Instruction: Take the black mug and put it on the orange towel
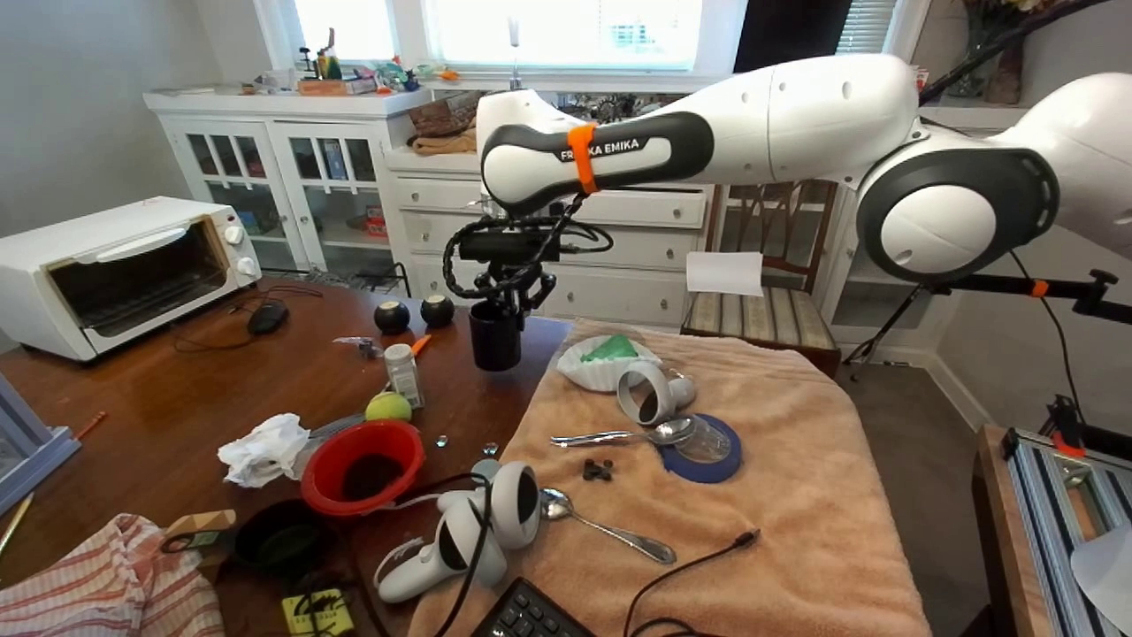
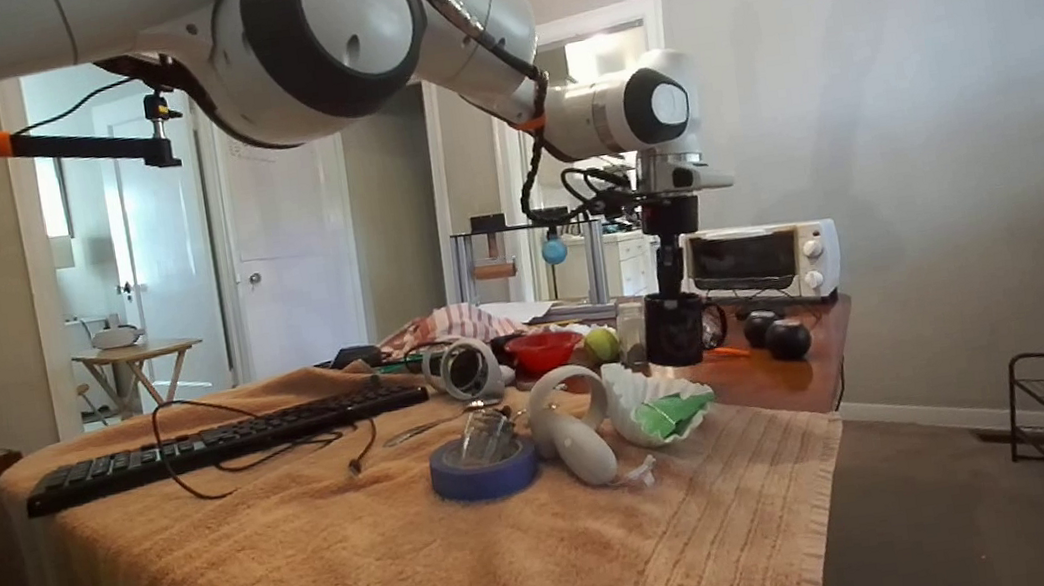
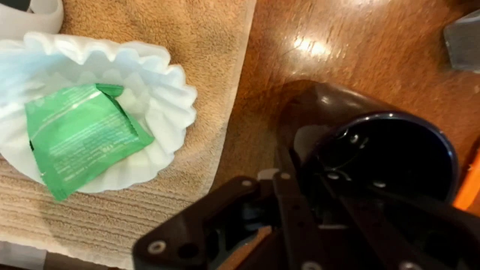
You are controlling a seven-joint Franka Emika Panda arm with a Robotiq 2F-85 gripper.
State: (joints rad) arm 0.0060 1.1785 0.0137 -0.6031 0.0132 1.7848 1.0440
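The black mug (image 1: 495,343) is upright in my gripper over the brown table, beside the towel's edge. It also shows in the other views (image 2: 673,332) (image 3: 390,150), with its handle in an exterior view. My gripper (image 3: 302,165) is shut on the mug's wall, one finger inside the rim and one outside; it points down in both exterior views (image 1: 511,305) (image 2: 672,285). The mug looks lifted off the table, though the gap is hard to judge. The orange towel (image 1: 796,495) covers the table beside it and shows in the other views (image 2: 317,572) (image 3: 210,33).
On the towel lie a white paper coffee filter with a green packet (image 3: 86,131), a white controller (image 1: 650,394), blue tape (image 1: 721,456), spoons (image 1: 619,535) and a keyboard (image 2: 219,439). A red bowl (image 1: 363,464), tennis ball (image 1: 387,407) and bottle (image 1: 403,372) stand on the wooden table.
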